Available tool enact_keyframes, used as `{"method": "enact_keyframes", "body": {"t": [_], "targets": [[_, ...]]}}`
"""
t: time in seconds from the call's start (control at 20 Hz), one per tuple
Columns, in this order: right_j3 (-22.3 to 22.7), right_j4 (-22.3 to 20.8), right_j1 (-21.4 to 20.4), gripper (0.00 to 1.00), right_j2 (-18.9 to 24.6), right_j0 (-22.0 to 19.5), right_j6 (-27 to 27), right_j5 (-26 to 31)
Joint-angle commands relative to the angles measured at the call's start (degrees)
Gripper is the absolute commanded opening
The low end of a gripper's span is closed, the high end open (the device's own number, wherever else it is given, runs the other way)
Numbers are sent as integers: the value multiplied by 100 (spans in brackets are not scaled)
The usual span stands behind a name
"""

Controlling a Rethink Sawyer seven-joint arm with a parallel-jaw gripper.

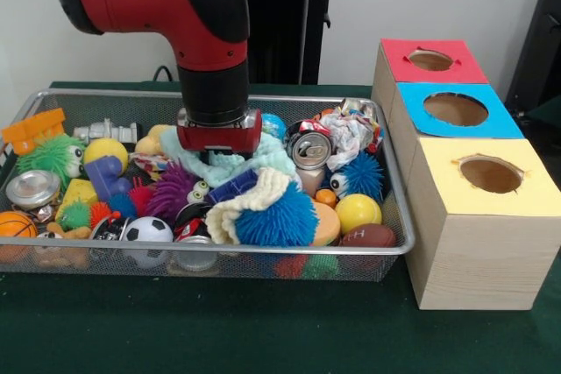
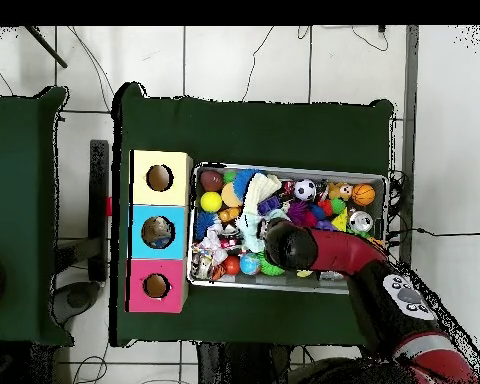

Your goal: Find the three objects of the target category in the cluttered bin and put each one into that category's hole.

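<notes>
Nearest us in the wire bin (image 1: 396, 216), a soccer ball (image 1: 146, 230) and blue spiky ball (image 1: 279, 218). Behind them, the gripper (image 1: 219, 148) is pressed down into pale cloth (image 1: 263, 157) mid-bin; can't tell its finger state. Yellow box (image 1: 482, 216), blue box (image 1: 456, 109), red box (image 1: 429, 60) line the right.

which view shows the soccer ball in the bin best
The front view. The soccer ball sits right behind the bin's near wall, with its black and white patches plain. In the overhead view the soccer ball is only a small speckled dot by the bin's far rim, though nothing covers it there either.
</notes>
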Motion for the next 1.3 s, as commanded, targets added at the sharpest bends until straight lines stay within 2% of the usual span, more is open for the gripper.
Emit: {"method": "enact_keyframes", "body": {"t": [0.05,0.25,0.95,1.2,1.25,1.3], "targets": [[-343,807,226,100,651,664,1240,-346],[-450,962,161,100,429,898,1250,-327],[-780,1660,458,100,355,1267,1397,-896],[-779,1721,357,100,-98,1483,1344,-623],[-761,1722,326,0,-219,1527,1252,-577],[-769,1685,306,0,-280,1546,1194,-478]]}}
